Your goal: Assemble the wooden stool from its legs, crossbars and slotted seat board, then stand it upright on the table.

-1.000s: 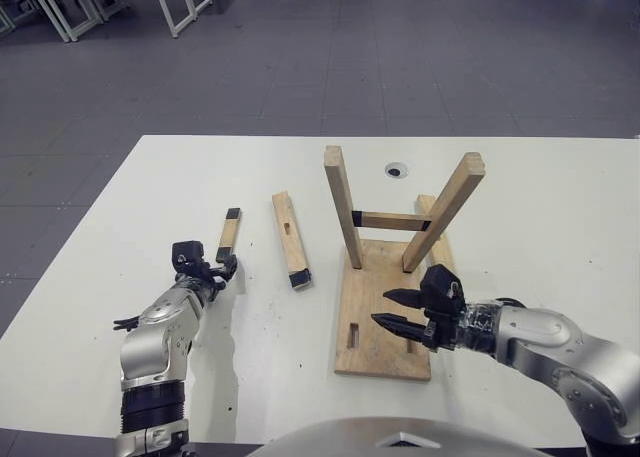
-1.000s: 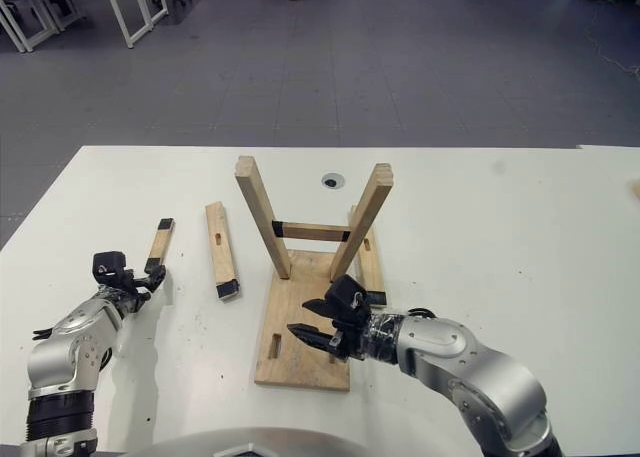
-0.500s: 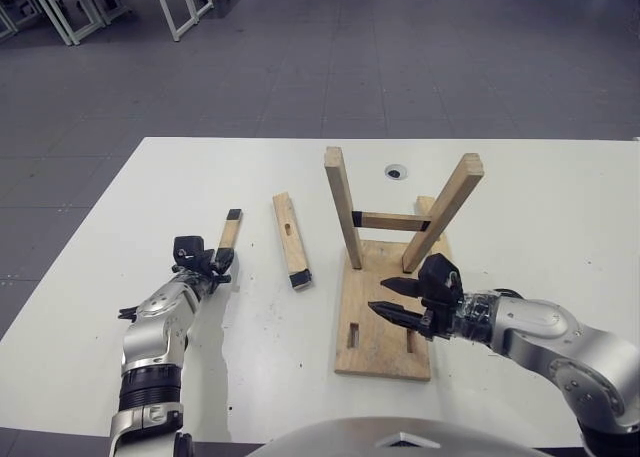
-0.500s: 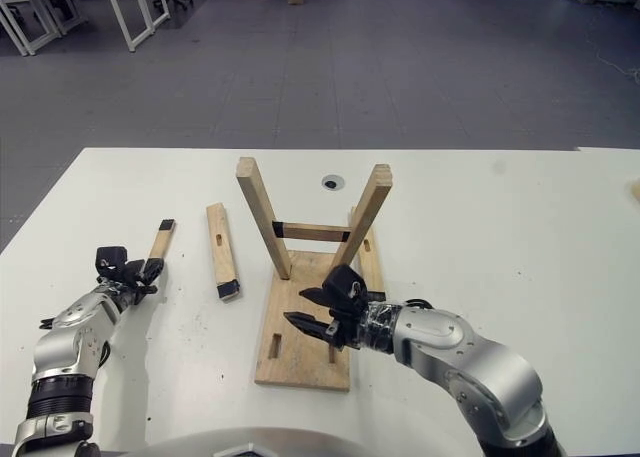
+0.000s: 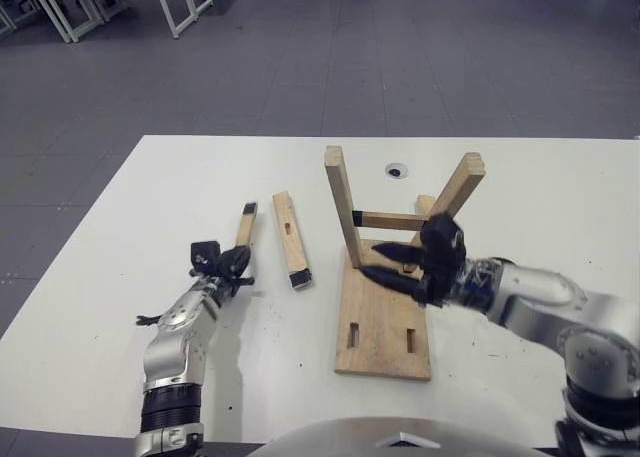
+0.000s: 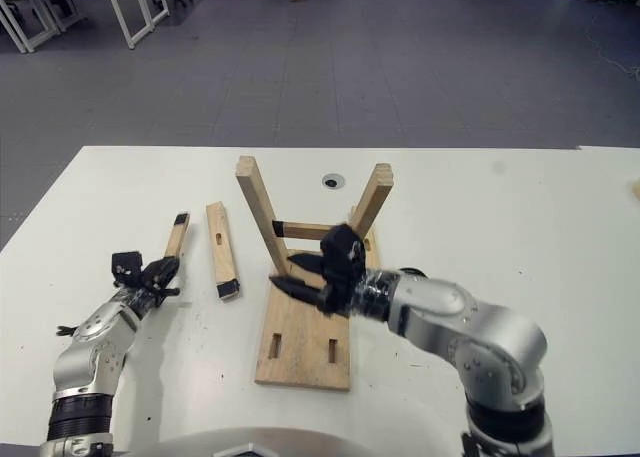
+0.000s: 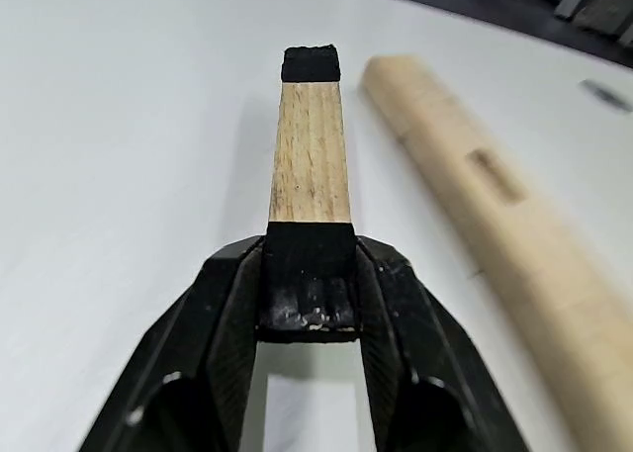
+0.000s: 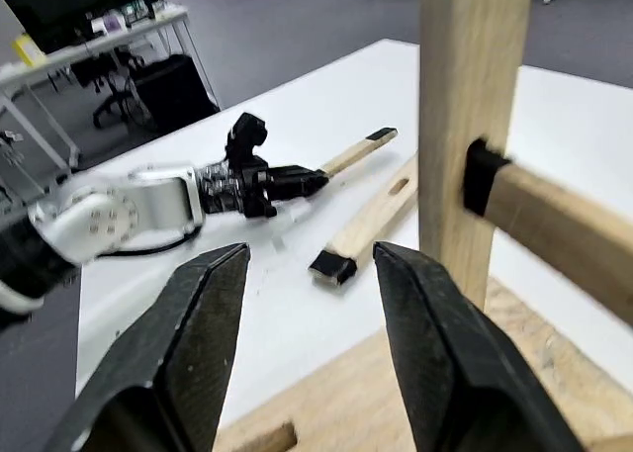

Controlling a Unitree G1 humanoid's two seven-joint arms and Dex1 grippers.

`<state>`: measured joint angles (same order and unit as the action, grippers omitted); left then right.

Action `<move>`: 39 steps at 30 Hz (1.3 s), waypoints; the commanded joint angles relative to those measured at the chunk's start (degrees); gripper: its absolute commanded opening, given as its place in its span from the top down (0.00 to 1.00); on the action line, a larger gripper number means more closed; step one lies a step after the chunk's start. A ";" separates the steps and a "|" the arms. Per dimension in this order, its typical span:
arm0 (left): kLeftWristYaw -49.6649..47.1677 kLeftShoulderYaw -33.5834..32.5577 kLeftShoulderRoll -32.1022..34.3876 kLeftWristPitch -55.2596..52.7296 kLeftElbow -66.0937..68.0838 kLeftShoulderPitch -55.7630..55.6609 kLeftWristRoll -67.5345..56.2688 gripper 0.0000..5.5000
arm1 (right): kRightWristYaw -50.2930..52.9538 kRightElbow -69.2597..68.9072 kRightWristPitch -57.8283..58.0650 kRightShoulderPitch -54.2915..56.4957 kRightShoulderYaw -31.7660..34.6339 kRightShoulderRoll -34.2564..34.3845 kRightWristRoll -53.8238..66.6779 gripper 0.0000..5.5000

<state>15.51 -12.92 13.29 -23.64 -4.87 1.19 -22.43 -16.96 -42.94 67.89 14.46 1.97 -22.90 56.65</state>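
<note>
A: How many pieces do you count?
B: One seat board [image 5: 382, 317]. In it stand two legs, the left upright leg [image 5: 341, 202] and the right upright leg [image 5: 455, 192], with one joining crossbar [image 5: 388, 220] between them. Two loose legs [image 5: 290, 237] and one short crossbar [image 5: 244, 227] are also there.
A: And the grippers?
B: The left gripper [image 7: 309, 254] is clamped on the short crossbar's black end, beside a loose leg. The right gripper [image 5: 372, 261], fingers apart, is in the air above the seat board.

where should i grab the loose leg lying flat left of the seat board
Grip the loose leg near its middle, coming straight down and closing across its narrow width. It lies flat on the table with both long sides clear.
</note>
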 commanded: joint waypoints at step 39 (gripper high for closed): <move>1.94 11.13 4.11 -15.20 -35.92 -25.48 -15.67 0.49 | 30.35 35.53 -18.83 31.78 11.16 9.67 33.92 0.93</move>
<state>18.33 -0.34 16.80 -36.98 -40.22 -21.89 -36.37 13.29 -8.10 50.02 44.81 11.75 -12.14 90.23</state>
